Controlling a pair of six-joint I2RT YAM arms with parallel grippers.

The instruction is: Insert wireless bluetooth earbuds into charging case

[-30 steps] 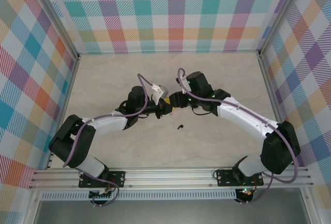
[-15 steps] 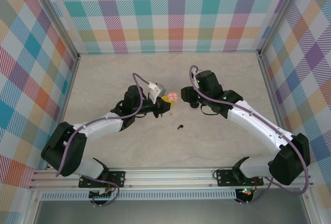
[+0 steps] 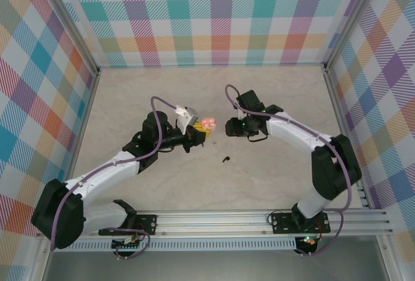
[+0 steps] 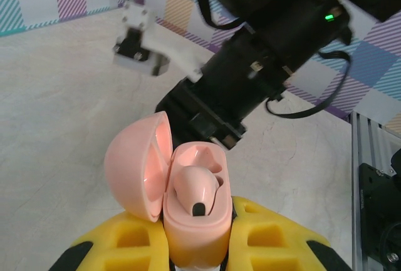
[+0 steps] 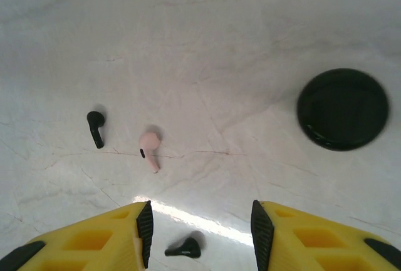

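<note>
My left gripper is shut on an open pink charging case, its lid swung left. One pale pink earbud sits in the case; the well beside it is bare. From above, the case is held up over the table by the left gripper. My right gripper is open above the table and holds nothing. Under it lie a black earbud, a pink earbud and another black earbud. The right gripper hovers just right of the case.
A shut round black case lies on the marble table to the right of the loose earbuds. One black earbud lies in front of both grippers. Checkered walls and a metal frame enclose the table.
The two grippers have parted from where they met. The right gripper has opened wider and drawn back to the right; the left arm has carried the pink case slightly left.
</note>
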